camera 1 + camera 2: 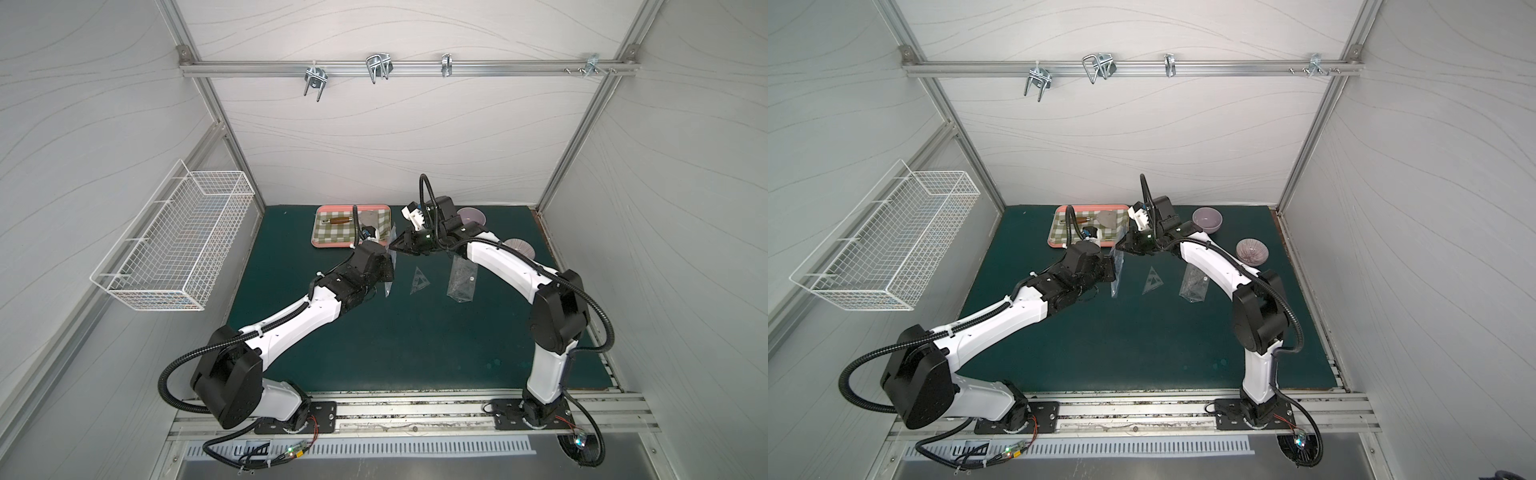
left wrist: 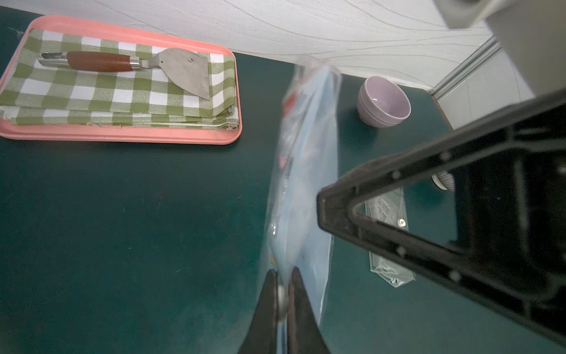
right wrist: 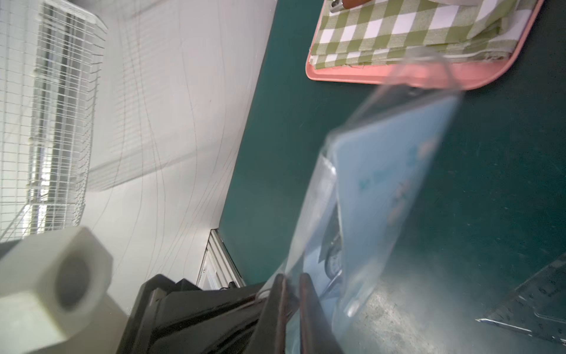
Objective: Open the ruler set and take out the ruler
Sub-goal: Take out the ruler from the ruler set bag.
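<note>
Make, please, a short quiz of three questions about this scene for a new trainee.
1. True or false: the left gripper and the right gripper both pinch the same clear ruler set pouch.
2. What lies on the checked cloth in the pink tray? A) a scraper B) a bowl C) a pouch
3. Fill in: the triangular set square lies flat on the green ___.

Key: 1 true; 2 A; 3 mat.
</note>
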Tool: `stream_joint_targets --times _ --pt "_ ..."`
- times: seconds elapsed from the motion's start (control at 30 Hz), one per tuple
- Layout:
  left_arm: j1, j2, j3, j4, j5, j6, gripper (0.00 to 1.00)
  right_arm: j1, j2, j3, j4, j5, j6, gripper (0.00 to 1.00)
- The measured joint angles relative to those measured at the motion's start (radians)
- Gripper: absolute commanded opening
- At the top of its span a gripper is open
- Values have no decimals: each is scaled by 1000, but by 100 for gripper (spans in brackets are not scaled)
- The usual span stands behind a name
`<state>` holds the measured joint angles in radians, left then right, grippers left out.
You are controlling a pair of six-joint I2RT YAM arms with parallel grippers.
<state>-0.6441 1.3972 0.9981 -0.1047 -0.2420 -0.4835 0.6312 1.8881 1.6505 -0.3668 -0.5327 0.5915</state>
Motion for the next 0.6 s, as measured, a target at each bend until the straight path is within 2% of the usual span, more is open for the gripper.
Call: stream_joint_targets --times 0.4,0.6 --pt "-5 -59 -3 43 16 -1 0 10 15 47 -130 129 -43 14" --pt "-8 -59 -8 56 35 1 0 24 15 59 -138 144 -49 18"
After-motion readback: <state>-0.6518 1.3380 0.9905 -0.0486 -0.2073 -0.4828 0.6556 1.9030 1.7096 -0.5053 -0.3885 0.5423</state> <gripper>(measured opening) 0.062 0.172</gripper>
